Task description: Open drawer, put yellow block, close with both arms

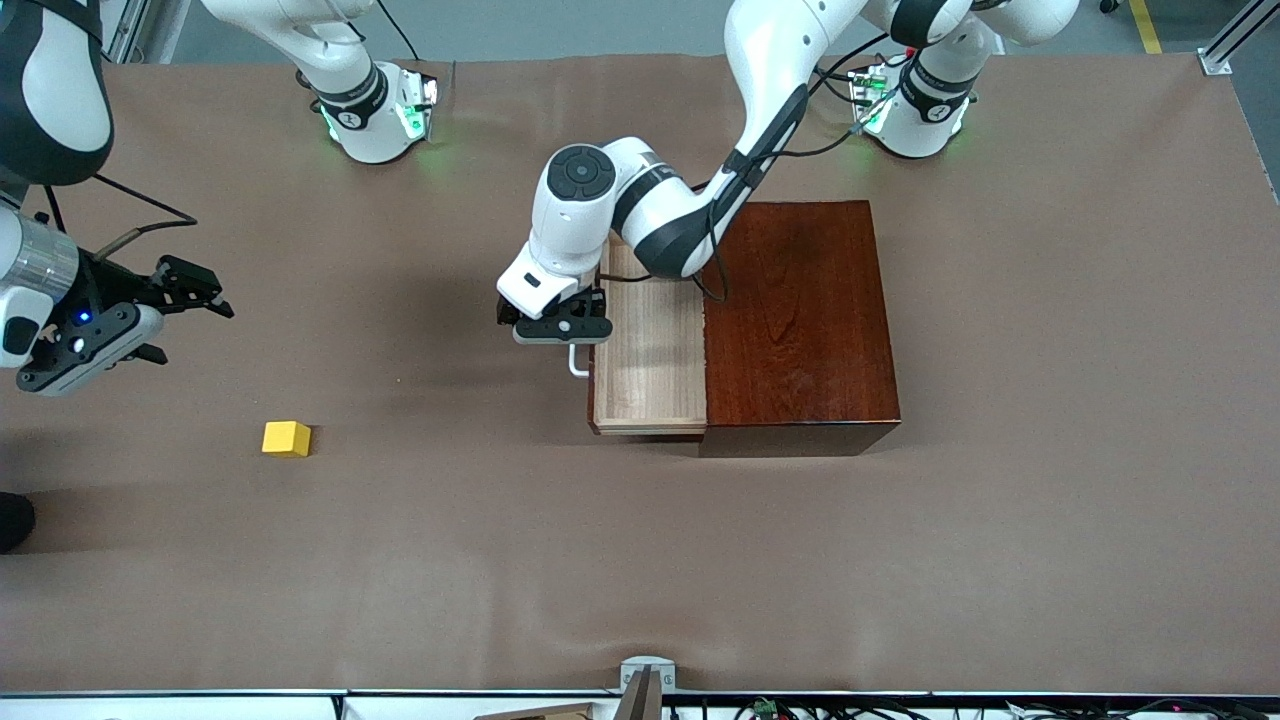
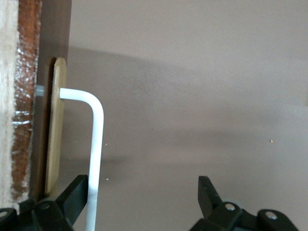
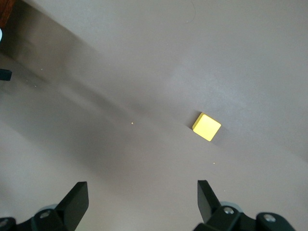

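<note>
The drawer (image 1: 650, 350) stands pulled out of the dark mahogany box (image 1: 800, 320), its light-wood tray empty. My left gripper (image 1: 558, 328) is open, down at the drawer front over the white handle (image 1: 577, 362). In the left wrist view the handle bar (image 2: 96, 144) runs between the fingers of the left gripper (image 2: 143, 197), close against one fingertip (image 2: 77, 192), beside the drawer front (image 2: 26, 120). The yellow block (image 1: 286, 438) lies on the table toward the right arm's end. My right gripper (image 1: 188, 328) is open and empty in the air near it; the right wrist view shows the block (image 3: 207, 127) ahead of its gripper (image 3: 143, 199).
The brown table cover (image 1: 640, 560) spreads around the box and block. The arms' green-lit bases (image 1: 375, 110) stand at the table's edge farthest from the front camera. A small metal bracket (image 1: 645, 675) sits at the nearest edge.
</note>
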Action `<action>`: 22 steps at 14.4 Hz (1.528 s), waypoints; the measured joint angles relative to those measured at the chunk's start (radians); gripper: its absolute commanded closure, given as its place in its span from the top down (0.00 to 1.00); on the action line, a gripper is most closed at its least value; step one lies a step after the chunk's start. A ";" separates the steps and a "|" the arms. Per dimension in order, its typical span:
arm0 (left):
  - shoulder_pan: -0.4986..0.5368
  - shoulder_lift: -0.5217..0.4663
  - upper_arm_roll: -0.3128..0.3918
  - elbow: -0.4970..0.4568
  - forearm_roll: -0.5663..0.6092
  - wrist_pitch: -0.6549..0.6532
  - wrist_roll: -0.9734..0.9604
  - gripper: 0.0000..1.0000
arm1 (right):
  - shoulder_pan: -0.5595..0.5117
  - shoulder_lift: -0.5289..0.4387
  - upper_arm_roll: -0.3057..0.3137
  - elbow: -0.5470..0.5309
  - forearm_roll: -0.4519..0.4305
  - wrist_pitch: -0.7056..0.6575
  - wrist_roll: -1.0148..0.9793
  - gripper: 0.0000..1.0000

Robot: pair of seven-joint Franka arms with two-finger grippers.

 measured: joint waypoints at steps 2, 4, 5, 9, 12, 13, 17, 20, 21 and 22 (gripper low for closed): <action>-0.001 0.000 0.000 0.001 0.000 -0.002 0.000 1.00 | -0.001 0.002 -0.001 -0.006 0.000 0.014 0.004 1.00; -0.001 0.000 0.000 0.002 0.000 -0.002 0.000 1.00 | -0.002 0.020 -0.004 -0.015 -0.003 0.033 0.054 1.00; -0.001 0.000 0.000 0.002 0.000 0.000 0.000 1.00 | -0.003 0.038 -0.005 -0.018 -0.011 0.043 0.106 1.00; -0.001 0.000 0.000 0.005 -0.006 -0.019 0.000 1.00 | -0.006 0.146 -0.009 -0.030 -0.057 0.131 0.316 1.00; -0.001 0.001 0.000 0.020 -0.015 -0.067 0.004 1.00 | -0.025 0.236 -0.011 -0.061 -0.069 0.265 0.409 1.00; 0.000 0.001 0.000 0.027 -0.020 -0.082 0.005 1.00 | -0.039 0.263 -0.012 -0.087 -0.069 0.332 0.415 1.00; 0.000 -0.014 -0.001 0.049 -0.043 -0.140 0.003 1.00 | -0.057 0.330 -0.010 -0.229 -0.069 0.602 0.472 1.00; 0.002 -0.029 -0.001 0.079 -0.044 -0.148 0.001 1.00 | -0.054 0.388 -0.006 -0.258 -0.069 0.720 0.492 1.00; 0.005 -0.038 0.001 0.093 -0.045 -0.163 -0.001 1.00 | -0.055 0.408 -0.006 -0.259 -0.069 0.749 0.494 1.00; 0.014 -0.053 0.004 0.107 -0.045 -0.195 -0.004 1.00 | -0.056 0.427 -0.006 -0.259 -0.069 0.771 0.495 1.00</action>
